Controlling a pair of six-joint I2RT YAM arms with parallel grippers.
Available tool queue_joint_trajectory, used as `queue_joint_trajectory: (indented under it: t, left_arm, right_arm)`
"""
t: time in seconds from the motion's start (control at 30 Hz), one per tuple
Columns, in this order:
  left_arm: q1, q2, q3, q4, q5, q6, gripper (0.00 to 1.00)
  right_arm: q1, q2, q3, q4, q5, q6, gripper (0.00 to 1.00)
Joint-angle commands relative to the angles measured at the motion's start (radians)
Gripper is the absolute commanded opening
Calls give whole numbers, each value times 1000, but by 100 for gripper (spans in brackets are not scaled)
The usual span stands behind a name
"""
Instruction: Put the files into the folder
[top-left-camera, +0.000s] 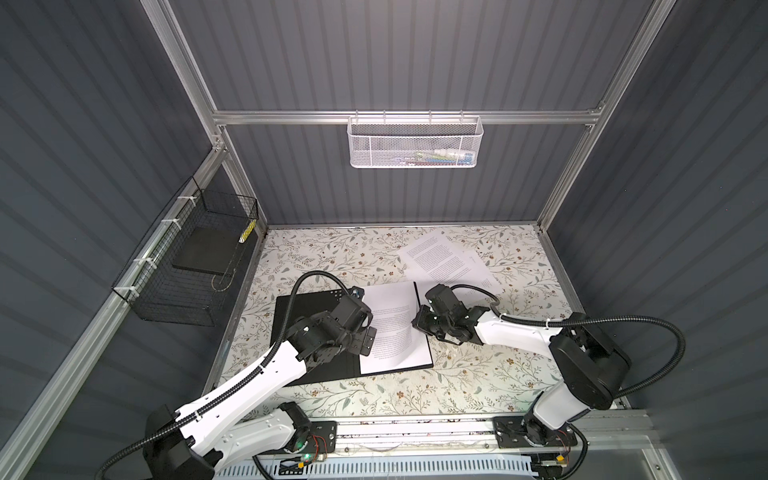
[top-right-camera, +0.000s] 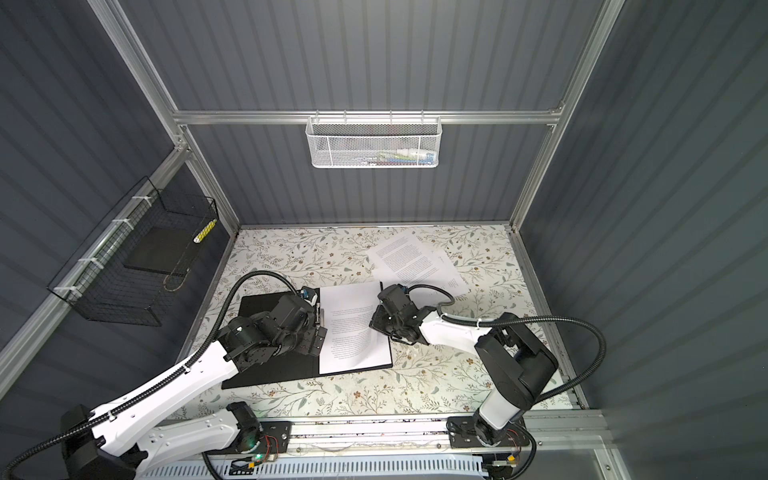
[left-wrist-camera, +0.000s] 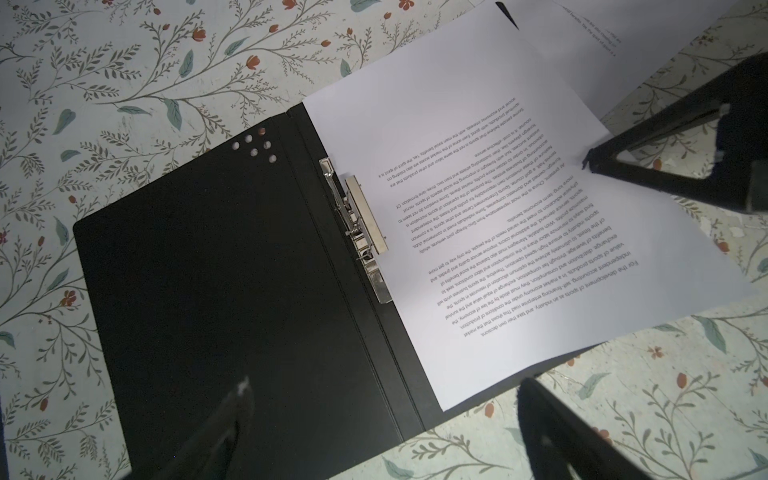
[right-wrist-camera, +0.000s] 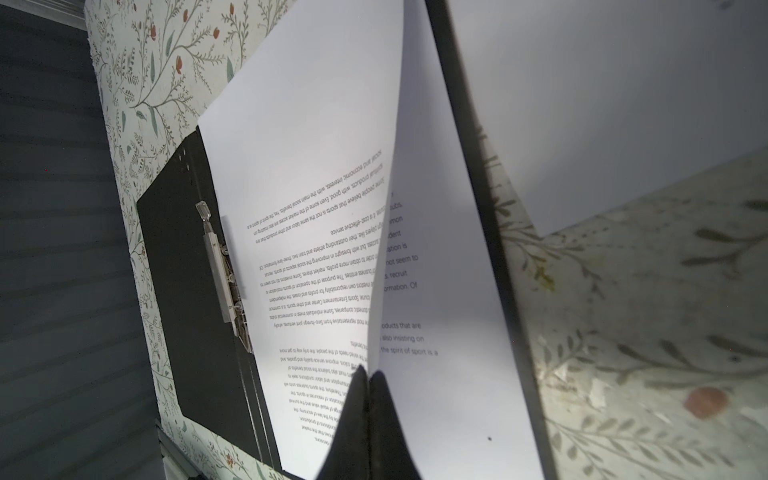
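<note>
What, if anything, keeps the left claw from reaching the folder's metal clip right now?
Probably nothing, so yes: the open left claw hovers over the folder, and its metal clip lies uncovered.

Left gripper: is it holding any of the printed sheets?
No, the left gripper's jaws stand wide apart above the open folder, gripping nothing.

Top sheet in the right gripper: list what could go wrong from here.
1. The right gripper pinches the top sheet only at its edge, and it bows up off the sheet beneath; a pull could crease it or slip it free.
2. Its inner edge sits at the metal clip; whether it is clamped is unclear, so it may slide out of the folder.
3. The open left gripper hovers above the folder without pinning it, so the folder could shift.
</note>
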Motion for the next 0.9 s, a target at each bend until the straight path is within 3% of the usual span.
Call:
queue_joint_trajectory:
  t: [0.0,0.3,0.87]
  left_arm:
    - [5,-7,-10,12,6,15,100]
    - [5,-9,-11,12,7,14,100]
    - [5,-1,-10,11,7,14,100]
  right_arm:
    - [8,13,22,-1,16,12,0]
    - [8,16,24,-4,16,7,0]
    - [18,30,31,-13,13,14,44]
